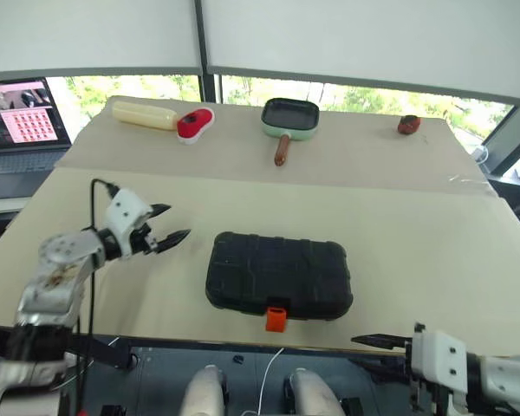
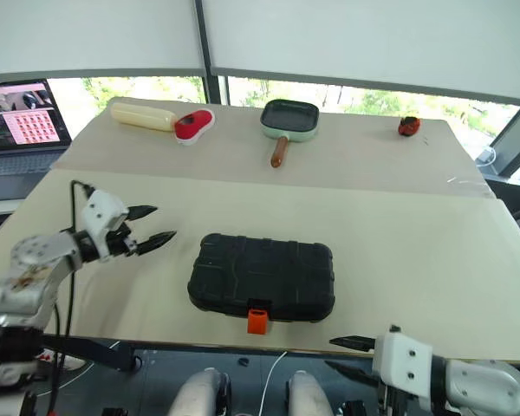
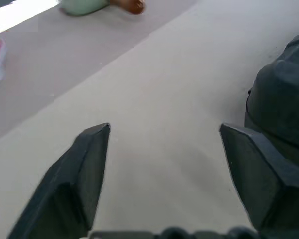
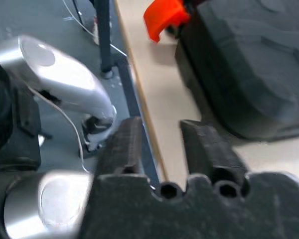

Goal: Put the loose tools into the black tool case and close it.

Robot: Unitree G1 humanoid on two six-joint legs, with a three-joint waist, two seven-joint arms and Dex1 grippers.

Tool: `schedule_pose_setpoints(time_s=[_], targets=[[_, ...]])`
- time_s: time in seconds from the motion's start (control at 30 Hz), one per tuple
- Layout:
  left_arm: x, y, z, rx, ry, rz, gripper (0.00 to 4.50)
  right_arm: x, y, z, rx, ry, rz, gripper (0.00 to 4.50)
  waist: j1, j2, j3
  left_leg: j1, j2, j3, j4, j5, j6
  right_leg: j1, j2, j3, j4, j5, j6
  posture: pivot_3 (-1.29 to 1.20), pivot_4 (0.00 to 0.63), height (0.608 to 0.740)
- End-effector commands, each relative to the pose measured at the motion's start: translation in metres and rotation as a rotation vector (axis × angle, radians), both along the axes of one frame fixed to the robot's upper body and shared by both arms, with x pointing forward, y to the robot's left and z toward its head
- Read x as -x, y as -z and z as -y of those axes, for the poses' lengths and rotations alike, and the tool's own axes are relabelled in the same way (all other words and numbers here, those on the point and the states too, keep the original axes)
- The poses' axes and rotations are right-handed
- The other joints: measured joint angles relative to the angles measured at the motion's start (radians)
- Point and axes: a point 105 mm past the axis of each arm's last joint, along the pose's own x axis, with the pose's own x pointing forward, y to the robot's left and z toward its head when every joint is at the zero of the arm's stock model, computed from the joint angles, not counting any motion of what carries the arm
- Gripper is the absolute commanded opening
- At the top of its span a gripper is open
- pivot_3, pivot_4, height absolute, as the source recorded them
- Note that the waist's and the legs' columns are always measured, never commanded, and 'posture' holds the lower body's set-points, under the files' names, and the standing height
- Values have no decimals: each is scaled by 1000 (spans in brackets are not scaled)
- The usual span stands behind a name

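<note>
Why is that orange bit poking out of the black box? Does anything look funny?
The black case lies shut and flat on the table. Its orange latch sticks out at the front edge, so it may not be snapped down. Nothing else looks spilled or broken.

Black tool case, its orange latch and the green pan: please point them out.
black tool case (image 1: 277,273), left eye view, middle of the closed lid
orange latch (image 1: 276,318), left eye view, front tab
green pan (image 1: 289,115), left eye view, dark inside

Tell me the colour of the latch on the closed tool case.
Orange; the latch sits at the near edge of the black tool case, clearest in the left eye view.
</note>
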Motion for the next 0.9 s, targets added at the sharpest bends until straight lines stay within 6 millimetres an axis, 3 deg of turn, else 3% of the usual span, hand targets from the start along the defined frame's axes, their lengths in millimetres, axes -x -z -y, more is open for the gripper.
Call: schedule_pose_setpoints(time_s=[0.03, 0.23, 0.47, 0.6, 0.8, 0.9], targets=[[-13, 6, 22, -68, 116, 14, 2208, -7, 6, -5, 11, -27, -43, 44, 1, 0, 0, -2, 0, 1, 0, 0, 0, -2, 1, 0, 0, 2, 4, 0, 150, 740], [-27, 14, 54, -139, 269, 6, 135, -30, 19, -11, 47, -52, -26, 0, 5, 0, 0, -11, 1, -3, 0, -2, -1, -9, 5, -2, 3, 0, 5, 0, 150, 740], [0, 30, 60, -217, 481, -81, 53, -74, 17, -4, 81, 100, 99, 0, -2, 0, 1, -11, 1, -2, 1, -2, -1, -9, 5, -2, 3, 0, 5, 0, 150, 740], [31, 31, 62, -222, 623, -161, 53, -122, 5, 16, 70, 326, 199, 0, -14, 1, 1, -10, 2, -1, 1, -2, -1, -9, 5, -2, 4, 0, 5, 0, 150, 740], [26, 7, 72, -220, 597, -57, 53, -121, -3, 21, 68, 297, 158, 0, 7, 3, 2, -12, 0, -2, 1, -2, -1, -9, 4, -3, 4, 0, 6, 0, 150, 740], [30, -19, 95, -160, 651, -12, 53, -116, -12, 28, 106, 238, 115, 0, 11, 3, 2, -12, 0, -2, 2, -2, -1, -9, 3, -3, 4, 0, 6, 0, 150, 740]])
